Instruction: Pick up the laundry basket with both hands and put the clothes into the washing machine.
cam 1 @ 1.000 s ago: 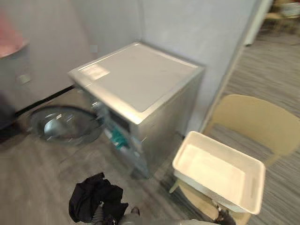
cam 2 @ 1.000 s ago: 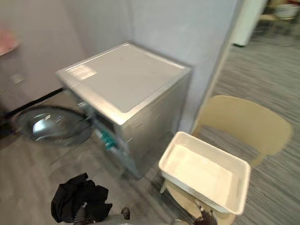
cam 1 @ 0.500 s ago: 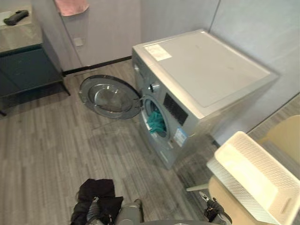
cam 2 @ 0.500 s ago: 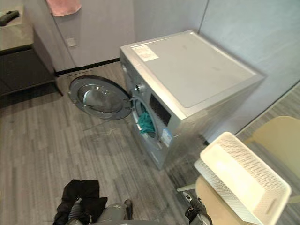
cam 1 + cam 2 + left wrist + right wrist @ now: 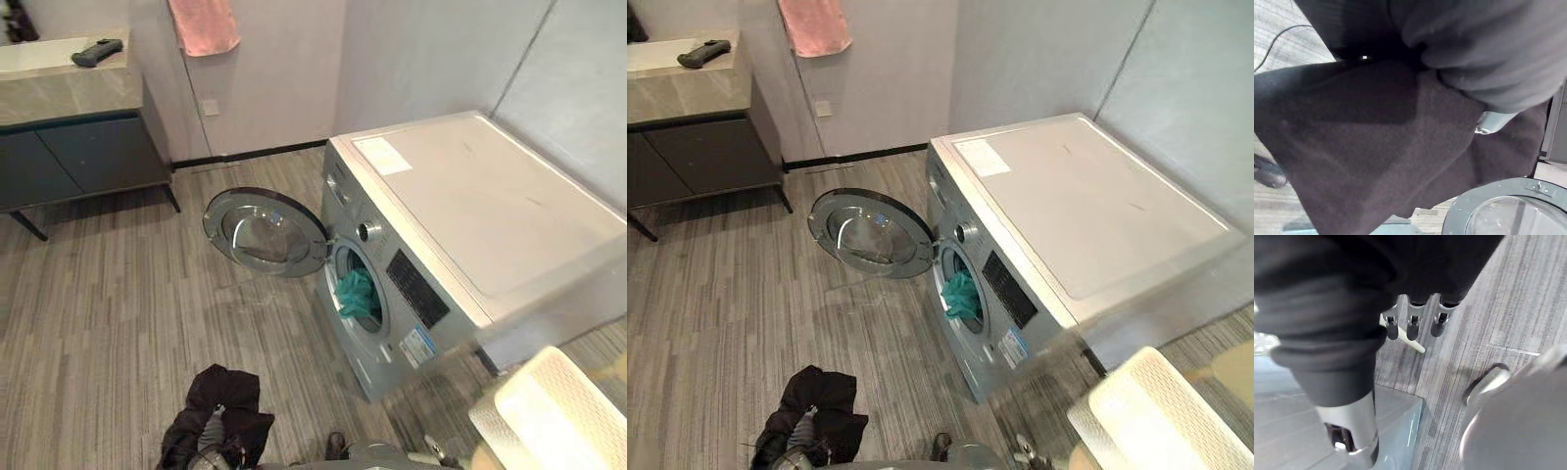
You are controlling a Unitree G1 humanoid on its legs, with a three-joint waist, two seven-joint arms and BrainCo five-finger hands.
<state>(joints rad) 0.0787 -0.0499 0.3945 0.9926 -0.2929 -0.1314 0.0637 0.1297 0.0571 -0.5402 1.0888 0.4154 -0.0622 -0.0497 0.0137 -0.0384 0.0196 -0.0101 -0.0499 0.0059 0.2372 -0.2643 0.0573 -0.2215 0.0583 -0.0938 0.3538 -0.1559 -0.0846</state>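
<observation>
The silver washing machine (image 5: 490, 206) stands against the wall with its round door (image 5: 265, 230) swung open to its left. A teal garment (image 5: 358, 292) hangs in the drum's mouth. At the lower left, a black garment (image 5: 220, 406) is bunched over my left hand (image 5: 203, 434), whose fingers are curled in its folds. Close up, that dark cloth (image 5: 1376, 147) hangs over the floor, short of the door (image 5: 1508, 210). My right hand (image 5: 1411, 325) hangs over the floor with relaxed fingers and holds nothing. The white laundry basket (image 5: 558, 416) sits at the lower right, apart from both hands.
A dark cabinet (image 5: 69, 147) with a stone top stands at the far left, with a black handset (image 5: 98, 51) on it. A pink towel (image 5: 204, 24) hangs on the wall. A beige chair (image 5: 1239, 367) stands under the basket. Grey plank floor lies before the machine.
The camera has swung left, so the machine and basket have slid to the right of the picture. The black garment stays on my left hand.
</observation>
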